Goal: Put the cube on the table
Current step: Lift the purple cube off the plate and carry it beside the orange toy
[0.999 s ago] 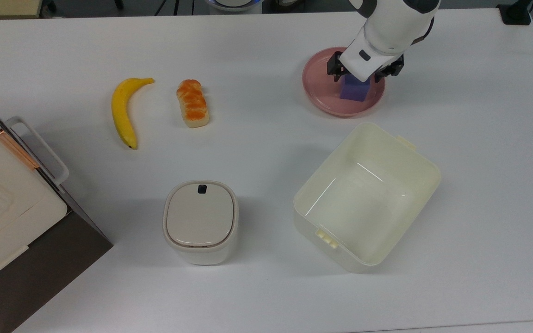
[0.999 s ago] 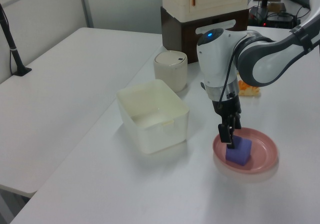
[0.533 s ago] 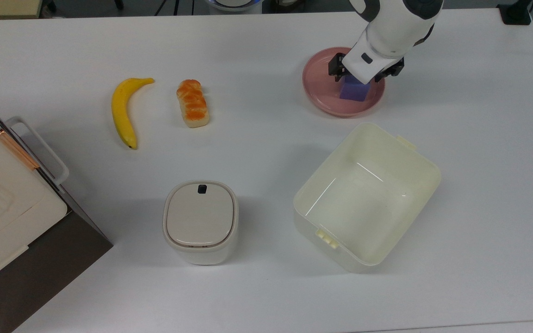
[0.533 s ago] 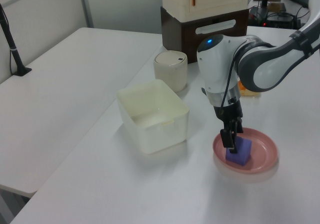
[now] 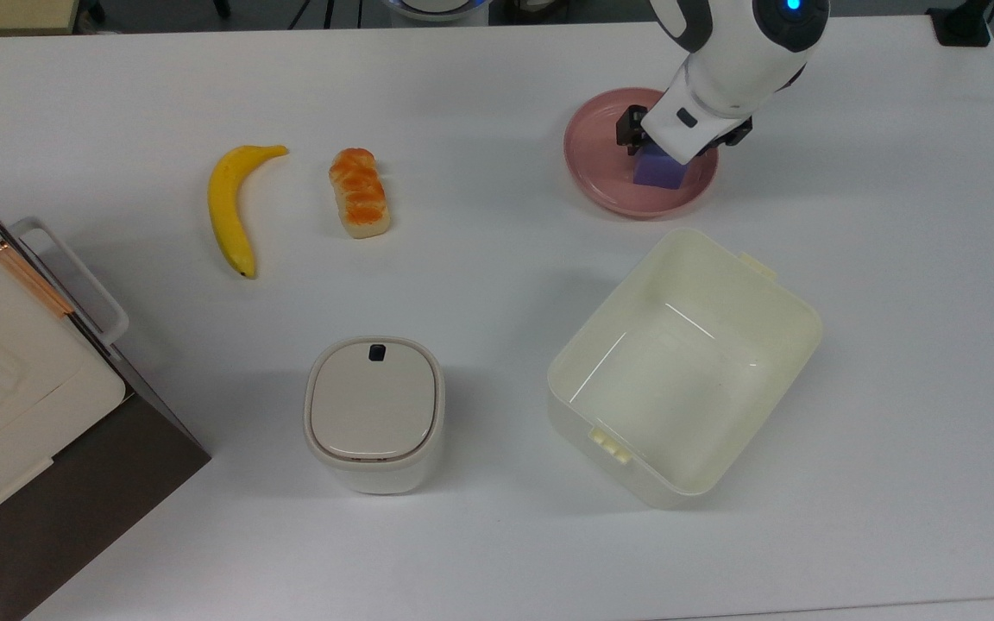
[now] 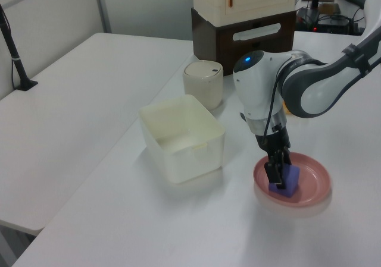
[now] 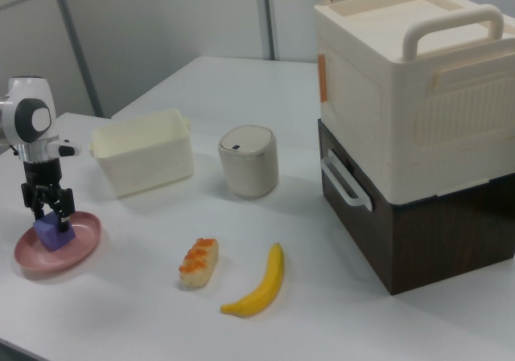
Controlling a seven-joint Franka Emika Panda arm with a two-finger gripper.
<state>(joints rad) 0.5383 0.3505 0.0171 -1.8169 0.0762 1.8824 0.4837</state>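
The blue-purple cube (image 5: pixel 659 175) sits on a pink plate (image 5: pixel 600 185) right of centre near the far edge of the white table (image 5: pixel 480 112) in the top view. My gripper (image 5: pixel 665 155) hangs at a slight tilt over it, open, a finger on each side of the cube's upper part. The left view shows one finger in front of the cube (image 6: pixel 290 181), the gripper (image 6: pixel 280 175) low inside the plate (image 6: pixel 312 189). In the right view the gripper (image 7: pixel 52 212) straddles the cube (image 7: pixel 52 234) on the plate (image 7: pixel 80 244). The white hand hides the cube's far half in the top view.
An empty cream tub (image 5: pixel 685 366) stands just in front of the plate. A lidded cream canister (image 5: pixel 374 412), a bread roll (image 5: pixel 360 191) and a banana (image 5: pixel 229 207) lie further to the top view's left. Stacked boxes (image 5: pixel 5 388) fill the left corner.
The gripper has come down over the cube, so that its fingers now reach beside it. The cube and plate have not moved.
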